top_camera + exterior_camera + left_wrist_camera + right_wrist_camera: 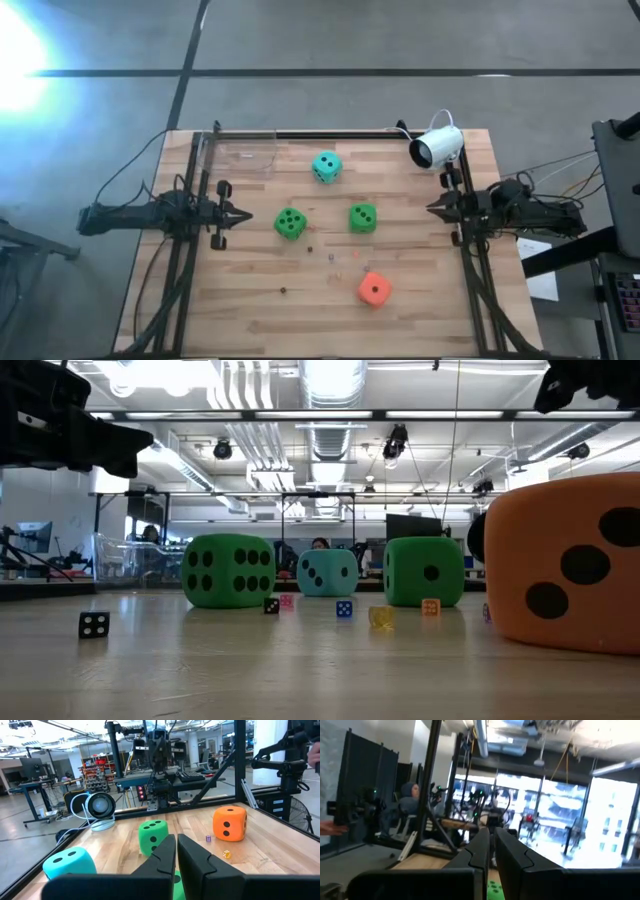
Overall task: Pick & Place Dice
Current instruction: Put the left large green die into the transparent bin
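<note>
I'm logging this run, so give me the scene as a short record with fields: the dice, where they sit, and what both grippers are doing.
surface: wooden slat table
teal foam die: far side, near the clear plastic container
left green foam die: mid-table, nearest the left gripper
right green foam die: mid-table, beside the first, apart from it
orange-red foam die: near side, alone
small dice: scattered between the big ones
left gripper: shut, empty, at left edge
right gripper: shut, empty, at right edge
dice held: none

The high view looks straight down on the whole table point(250, 310). The low view sits at tabletop level, close beside the orange-red die point(570, 565) at its 3 o'clock; both share all four dice.
</note>
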